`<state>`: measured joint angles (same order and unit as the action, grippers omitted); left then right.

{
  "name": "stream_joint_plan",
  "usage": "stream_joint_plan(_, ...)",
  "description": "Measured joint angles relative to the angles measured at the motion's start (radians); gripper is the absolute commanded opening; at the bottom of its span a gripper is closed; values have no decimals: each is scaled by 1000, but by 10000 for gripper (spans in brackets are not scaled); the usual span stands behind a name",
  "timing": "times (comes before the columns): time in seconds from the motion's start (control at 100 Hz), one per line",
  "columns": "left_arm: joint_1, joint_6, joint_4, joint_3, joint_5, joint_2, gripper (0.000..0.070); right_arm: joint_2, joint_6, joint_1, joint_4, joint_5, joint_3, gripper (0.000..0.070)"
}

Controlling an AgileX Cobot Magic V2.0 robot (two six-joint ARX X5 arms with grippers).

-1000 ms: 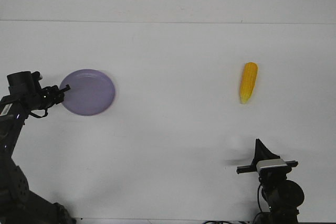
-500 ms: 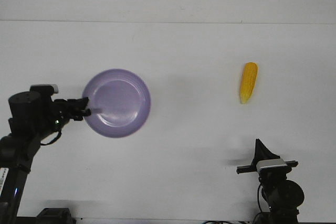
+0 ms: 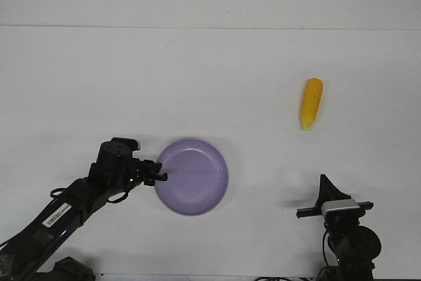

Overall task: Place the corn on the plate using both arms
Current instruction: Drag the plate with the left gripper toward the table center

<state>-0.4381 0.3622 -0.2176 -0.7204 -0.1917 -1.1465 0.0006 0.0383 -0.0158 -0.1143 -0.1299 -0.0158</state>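
Observation:
The lavender plate [image 3: 194,177] is near the front centre-left of the white table, held at its left rim by my left gripper [image 3: 158,176], which is shut on it. The yellow-orange corn [image 3: 310,103] lies on the table at the right, pointed end toward me, apart from both arms. My right gripper [image 3: 324,187] rests at the front right, well short of the corn, its black fingers pointing up together as one point; they look shut and hold nothing.
The white table [image 3: 210,70] ends at a far edge line across the back. The left arm's body [image 3: 59,212] stretches from the front left corner toward the plate.
My left arm has carried the plate from the far left toward the front centre, right and nearer to me. The corn and the right arm have not moved.

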Motion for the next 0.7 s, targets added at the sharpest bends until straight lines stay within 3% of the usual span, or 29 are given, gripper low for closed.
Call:
stream_joint_plan(0.44, -55, 0, 181, 0, 29, -268, 28, 0, 0, 0, 0, 0, 0, 12)
stream_joint_plan(0.49, -55, 0, 192, 0, 29, -272, 111, 0, 0, 0, 0, 0, 0, 12)
stream_joint_plan(0.61, -55, -1, 195, 0, 33, -271, 456, 0, 0, 0, 0, 0, 0, 12)
stream_joint_plan(0.64, -55, -1, 195, 0, 33, -269, 498, 0, 0, 0, 0, 0, 0, 12)
stream_joint_plan(0.7, -55, -2, 194, 0, 33, -260, 508, 0, 0, 0, 0, 0, 0, 11)
